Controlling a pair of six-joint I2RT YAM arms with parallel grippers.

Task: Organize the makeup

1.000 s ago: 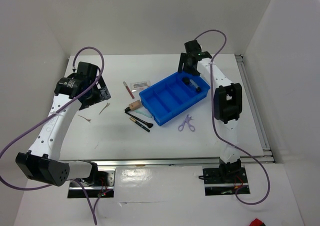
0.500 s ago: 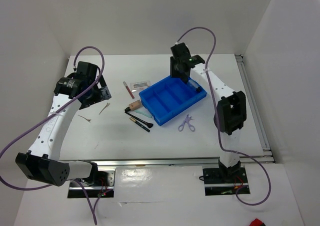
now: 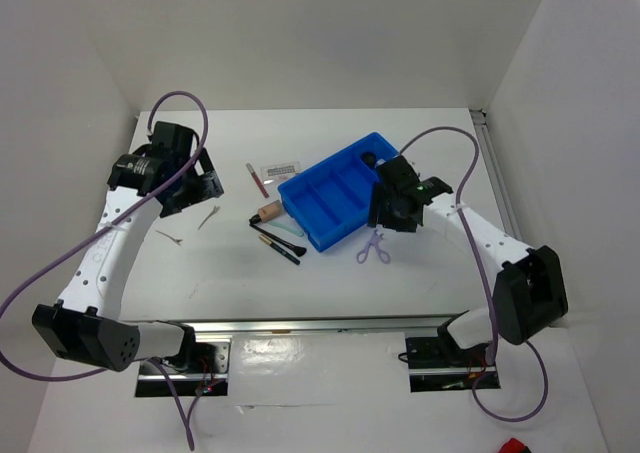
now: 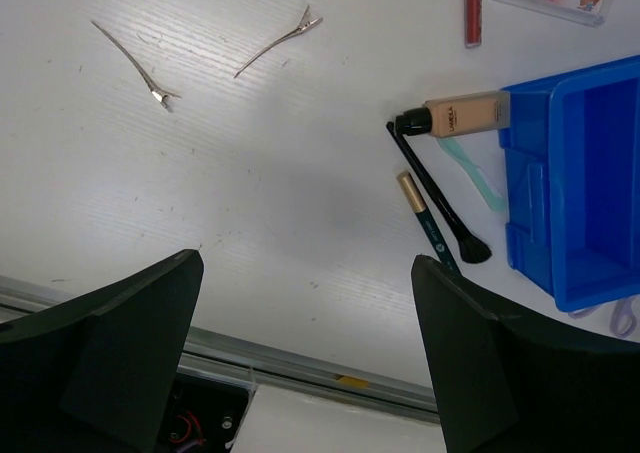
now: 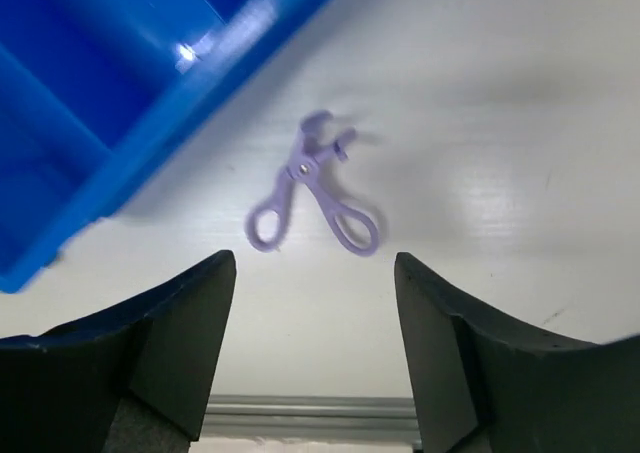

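Observation:
The makeup lies left of the blue tray (image 3: 325, 161): white card (image 3: 280, 167), pink stick (image 3: 257, 180), beige tube (image 3: 268, 211), black brush (image 3: 277, 235), pencil (image 3: 283, 250) and two thin clips (image 3: 209, 217). A long item with a black end sits in the tray's far compartment. A purple eyelash curler (image 3: 374, 247) lies in front of the tray. My right gripper (image 3: 385, 213) is open and empty just above the curler (image 5: 312, 188). My left gripper (image 3: 195, 188) is open and empty, high over the clips (image 4: 278, 41). My right arm hides the tray's right end.
The left wrist view shows the tube (image 4: 462, 115), brush (image 4: 435, 195), pencil (image 4: 425, 221) and a teal strip (image 4: 470, 171) close to the tray's wall (image 4: 520, 173). The tray's near wall (image 5: 200, 63) runs just beyond the curler. A metal rail borders the table's near edge.
My right arm has swung from over the tray's far end to the near side, over the purple curler. My left arm has not moved.

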